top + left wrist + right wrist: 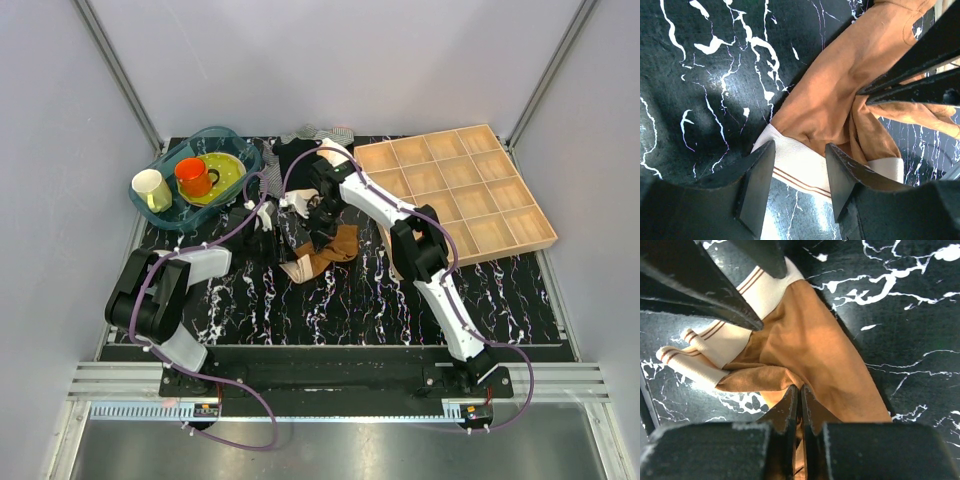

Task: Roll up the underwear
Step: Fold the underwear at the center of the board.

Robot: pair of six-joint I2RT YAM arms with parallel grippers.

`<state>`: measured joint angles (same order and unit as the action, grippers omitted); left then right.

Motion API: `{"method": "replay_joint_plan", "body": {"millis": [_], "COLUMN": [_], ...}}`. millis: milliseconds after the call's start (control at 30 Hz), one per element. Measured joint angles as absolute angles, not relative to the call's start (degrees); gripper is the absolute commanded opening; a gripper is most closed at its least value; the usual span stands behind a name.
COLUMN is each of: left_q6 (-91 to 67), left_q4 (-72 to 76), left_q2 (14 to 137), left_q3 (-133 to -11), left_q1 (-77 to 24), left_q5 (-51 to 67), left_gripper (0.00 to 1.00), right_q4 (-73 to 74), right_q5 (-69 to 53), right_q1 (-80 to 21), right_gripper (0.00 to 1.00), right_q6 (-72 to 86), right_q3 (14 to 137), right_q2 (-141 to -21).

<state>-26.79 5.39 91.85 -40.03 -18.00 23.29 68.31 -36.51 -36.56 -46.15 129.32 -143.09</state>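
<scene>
The rust-brown underwear (325,252) with a pale beige waistband lies crumpled on the black marbled table, mid-table. In the left wrist view the underwear (835,95) spreads up to the right, and its waistband (800,167) lies between the open jaws of my left gripper (799,172). In the right wrist view my right gripper (800,395) is shut on a fold of the brown fabric (805,345); the waistband (720,347) lies at left. In the top view the left gripper (268,222) and right gripper (322,218) stand close together over the garment.
A blue tray (165,160) with a yellow plate, an orange mug and a pale cup sits at back left. A wooden compartment tray (460,190) stands at back right. A striped cloth and a dark garment (310,140) lie behind the arms.
</scene>
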Motion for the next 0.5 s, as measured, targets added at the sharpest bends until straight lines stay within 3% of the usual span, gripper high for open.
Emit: {"method": "replay_joint_plan", "body": {"millis": [300,500], "left_q6": [-26.74,-26.37], "left_q4": [5.58,0.36], "left_q2": [91.59,85.01], "left_q3": [-40.03,-38.87], "left_q1": [-17.93,-17.54], "left_q5": [22.83,18.09], "left_gripper": [0.52,0.64], "right_q4": [63.51,61.52], "right_q5": [-33.28,-31.88], "right_q1": [-36.38,-36.36], "right_gripper": [0.11,0.11], "right_q6": [-42.04,-39.44], "right_q3": [129.27,129.08], "right_q2": [-143.61,-144.64]}}
